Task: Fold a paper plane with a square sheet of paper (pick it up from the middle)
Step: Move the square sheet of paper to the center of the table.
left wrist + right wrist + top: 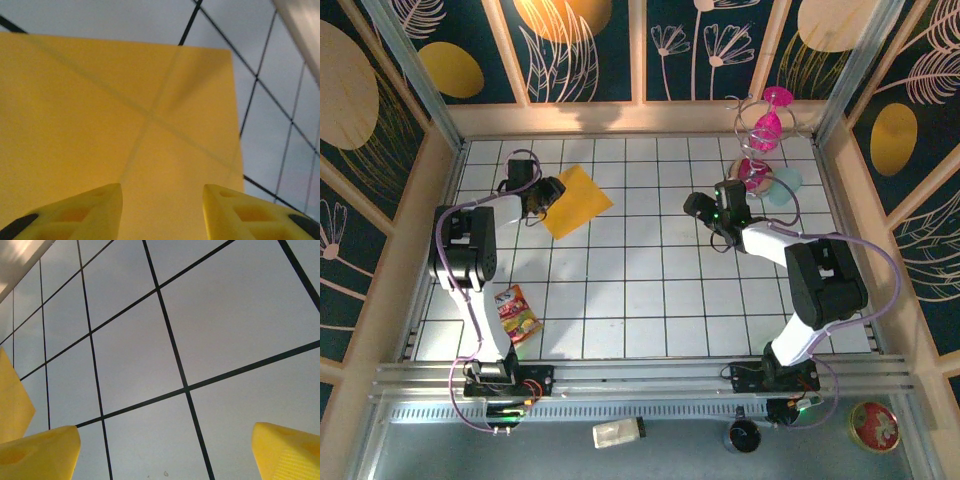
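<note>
Two grippers stand over the white tiled table (650, 300), and only the left gripper (546, 196) is at the work. It hangs over the left part of the thin, flat, orange-yellow square sheet of paper (578, 200), which lies unfolded on the tiles toward the far left corner, turned like a diamond. Judging by the task, the arm is placed there to take the sheet near its left edge — in the left wrist view the yellow fingers (95, 210) point at the paper close to where two tile lines cross faintly beneath it. Those fingers stand partly apart, with flat paper showing in the gap and no pucker or lift, so I'd say nothing is pinched yet. The right gripper (705, 210) hovers well apart over bare tiles, jaws spread wide and empty — probably placed clear until a fold needs a second hold.
</note>
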